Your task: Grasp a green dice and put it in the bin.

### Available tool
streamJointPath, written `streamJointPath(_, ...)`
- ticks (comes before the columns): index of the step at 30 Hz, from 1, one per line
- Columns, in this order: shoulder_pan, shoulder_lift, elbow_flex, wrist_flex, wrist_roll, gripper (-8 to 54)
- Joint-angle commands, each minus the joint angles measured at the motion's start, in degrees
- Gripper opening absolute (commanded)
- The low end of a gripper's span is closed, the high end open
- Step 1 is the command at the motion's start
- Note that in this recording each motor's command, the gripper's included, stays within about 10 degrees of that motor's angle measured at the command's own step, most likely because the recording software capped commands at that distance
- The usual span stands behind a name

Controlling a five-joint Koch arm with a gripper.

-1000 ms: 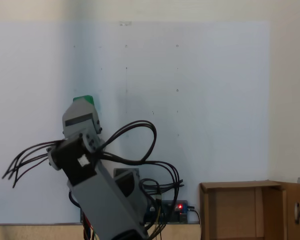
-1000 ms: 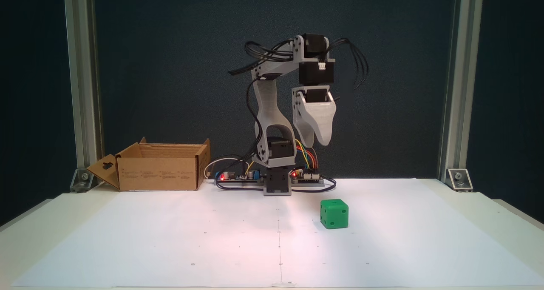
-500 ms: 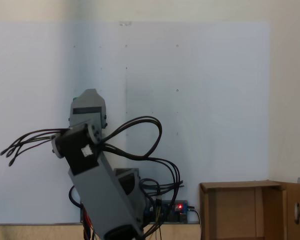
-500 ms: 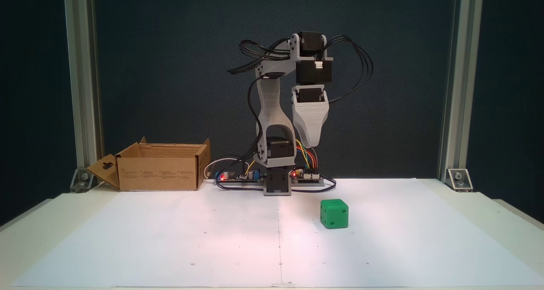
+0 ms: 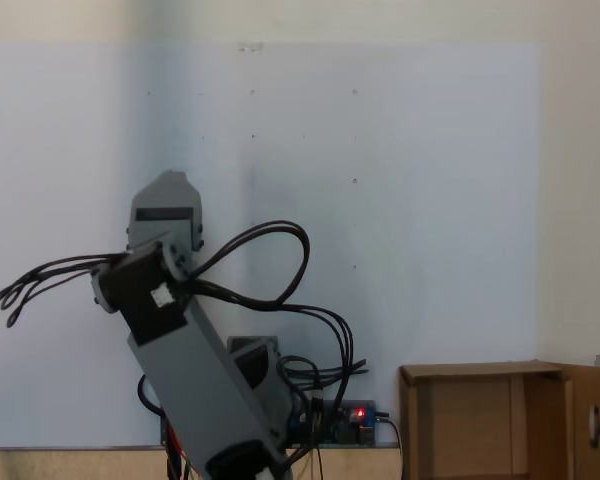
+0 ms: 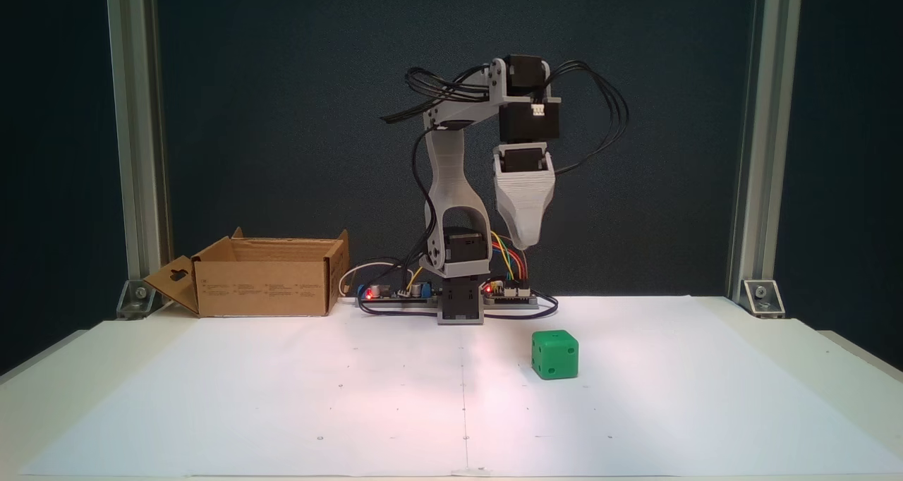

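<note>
The green dice (image 6: 554, 354) sits on the white sheet (image 6: 282, 396) that covers the table, toward the sheet's far edge and a little right of its centre line in a fixed view, standing square on one face with small pips showing on its front and side. The gripper (image 6: 520, 243) hangs well above it, pointing straight down and slightly left of the dice as that view shows it; in a fixed view (image 5: 166, 205) looking down, the gripper's body hides the dice. Its two jaws lie one behind the other so that a single tip shows, and I cannot tell whether they are apart or together. The bin (image 6: 264, 275) stands at the far left corner of the sheet, flaps up, top open, well apart from the dice. The cube looks like hard moulded or printed plastic: probably light, stiff, unlikely to crush, but smooth with rounded edges, so it could squirt out of a skewed pinch. The safest hold is likely across two opposite flat faces, low enough to catch the middle of each face rather than the corners.
</note>
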Motion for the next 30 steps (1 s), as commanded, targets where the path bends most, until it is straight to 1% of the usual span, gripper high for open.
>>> streamJointPath(1, -1.1, -0.4, -3.1, -2.2, 3.4, 43.8)
streamJointPath(16, -3.6, -3.0, -2.1, -3.9, 3.3, 43.8)
streamJointPath(30, -4.8, -3.3, 8.5, -10.7, 3.1, 43.5)
